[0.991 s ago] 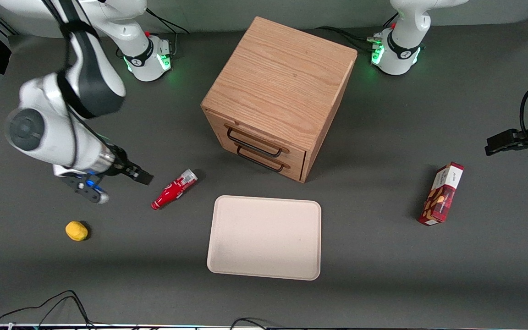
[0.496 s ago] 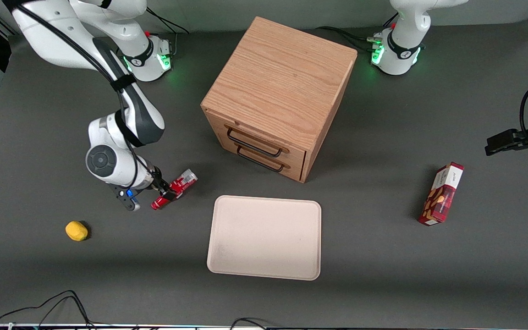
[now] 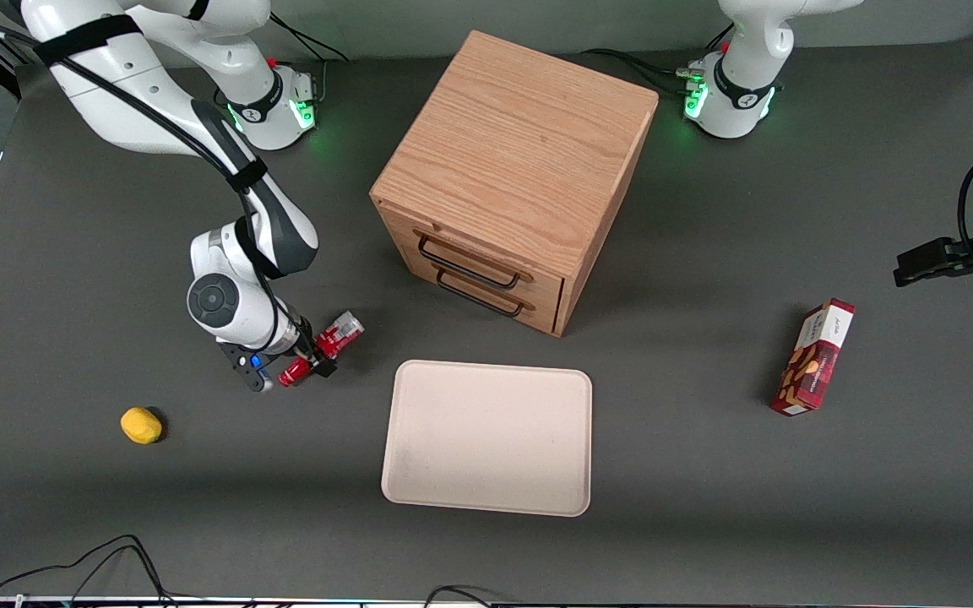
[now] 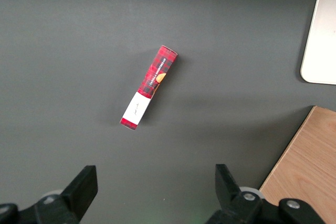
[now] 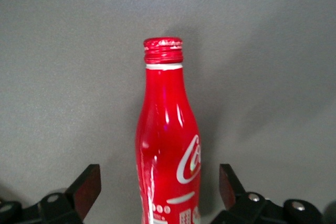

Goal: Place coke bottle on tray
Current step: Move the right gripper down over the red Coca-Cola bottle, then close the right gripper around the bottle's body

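Observation:
The coke bottle [image 3: 339, 329] is red with white script and lies on its side on the dark table. Its silvery base points toward the cabinet and its red neck [image 3: 290, 375] points toward the front camera. It lies beside the tray [image 3: 486, 439], toward the working arm's end. The tray is cream-beige, flat and bare. My gripper [image 3: 314, 355] is low over the bottle's middle and open. In the right wrist view the gripper [image 5: 159, 184] has one finger on each side of the bottle [image 5: 167, 129], with a gap at each side.
A wooden two-drawer cabinet [image 3: 512, 177] stands farther from the front camera than the tray. A small yellow fruit [image 3: 141, 425] lies toward the working arm's end. A red snack box [image 3: 814, 357] lies toward the parked arm's end; it also shows in the left wrist view [image 4: 149, 86].
My gripper has come down over the bottle. The bottle and tray have not moved.

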